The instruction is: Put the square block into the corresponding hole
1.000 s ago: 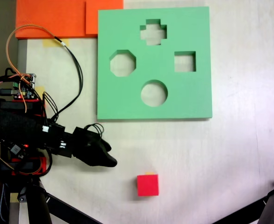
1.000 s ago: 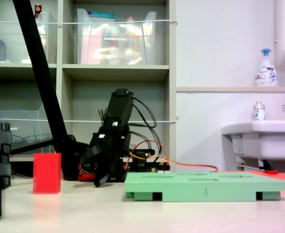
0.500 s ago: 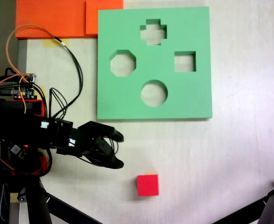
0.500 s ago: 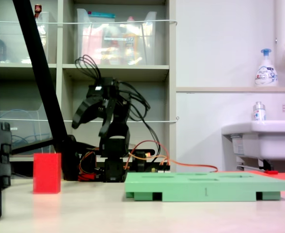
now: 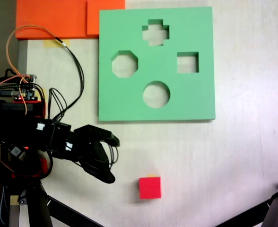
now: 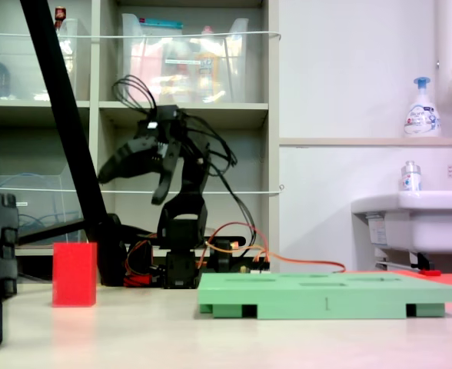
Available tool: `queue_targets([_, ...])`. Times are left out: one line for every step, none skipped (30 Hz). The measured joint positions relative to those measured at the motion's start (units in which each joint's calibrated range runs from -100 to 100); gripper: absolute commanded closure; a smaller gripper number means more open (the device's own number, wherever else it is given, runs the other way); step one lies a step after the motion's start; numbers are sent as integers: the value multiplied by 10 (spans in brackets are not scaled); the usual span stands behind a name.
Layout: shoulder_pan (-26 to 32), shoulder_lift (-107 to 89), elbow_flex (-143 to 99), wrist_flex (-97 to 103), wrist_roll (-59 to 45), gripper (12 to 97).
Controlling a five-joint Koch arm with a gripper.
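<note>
Pincer [image 5: 112, 159] hangs half open and empty, raised above the table [image 5: 224, 156], near the square block [image 5: 150, 187]; it should descend squarely astride the cube, well apart from the corresponding hole [image 5: 187, 62].
</note>
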Motion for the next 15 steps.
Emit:
queue_targets([-3,49,32,-19,0,428])
queue_targets([-7,97,61,-37,-1,405])
queue_targets([-11,138,89,-60,-3,358])
queue_targets([-13,178,120,-81,-6,310])
queue_targets([-15,216,150,-103,-9,257])
queue_targets([-17,254,179,-125,-11,212])
queue_targets([-19,293,208,-148,-12,191])
queue_targets([-21,332,236,-169,-13,187])
queue_targets([-23,367,258,-188,-14,155])
queue_targets([-24,395,271,-200,-14,135])
queue_targets([-25,419,278,-209,-14,134])
queue_targets([-26,438,284,-211,-14,134])
queue_targets([-28,460,295,-214,-14,134])
queue_targets([-30,484,315,-219,-14,134])
queue_targets([-31,510,331,-223,-14,134])
